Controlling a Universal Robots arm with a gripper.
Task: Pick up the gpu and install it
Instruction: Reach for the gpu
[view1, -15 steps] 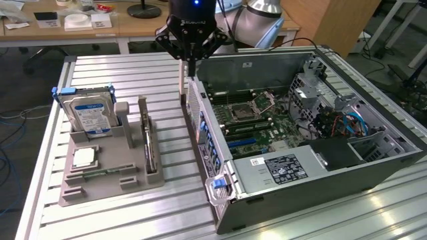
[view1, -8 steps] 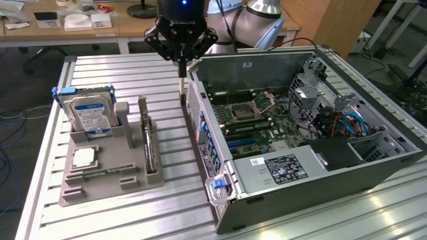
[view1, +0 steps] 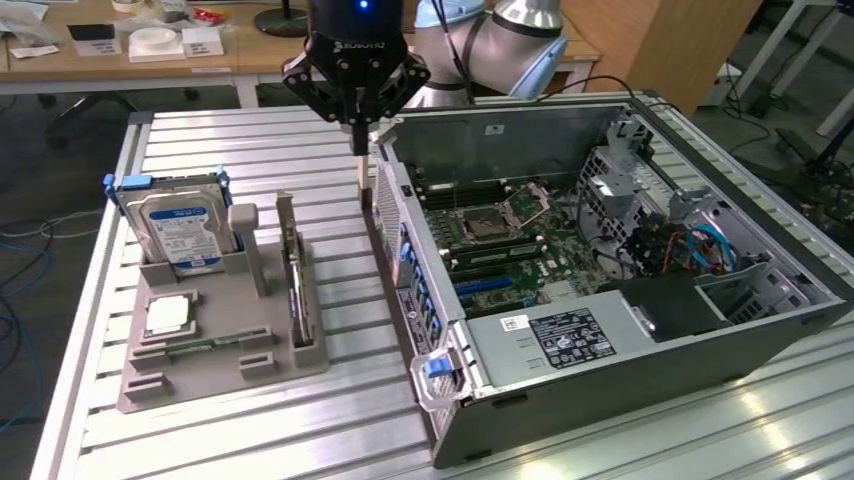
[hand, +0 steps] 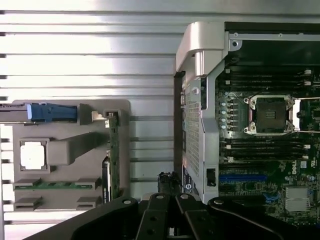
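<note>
The gpu (view1: 291, 275) stands on edge in a slot of the grey holder (view1: 220, 375), a thin dark card with its pale bracket at the far end. In the wrist view the gpu (hand: 114, 155) shows edge-on as a green strip. My gripper (view1: 362, 190) hangs shut with nothing between its fingers, above the strip of table between the holder and the open computer case (view1: 400, 225). It is to the exterior view's right of the gpu and apart from it. The shut fingertips (hand: 169, 181) sit beside the case's rear wall.
A hard drive (view1: 180, 225) in a blue caddy, a processor (view1: 167, 315) and a green memory stick (view1: 200, 345) share the holder. Inside the case lie the motherboard (view1: 494, 225), a blue slot (hand: 242, 177) and the power supply (view1: 574, 335). The slatted metal table (view1: 240, 140) carries everything.
</note>
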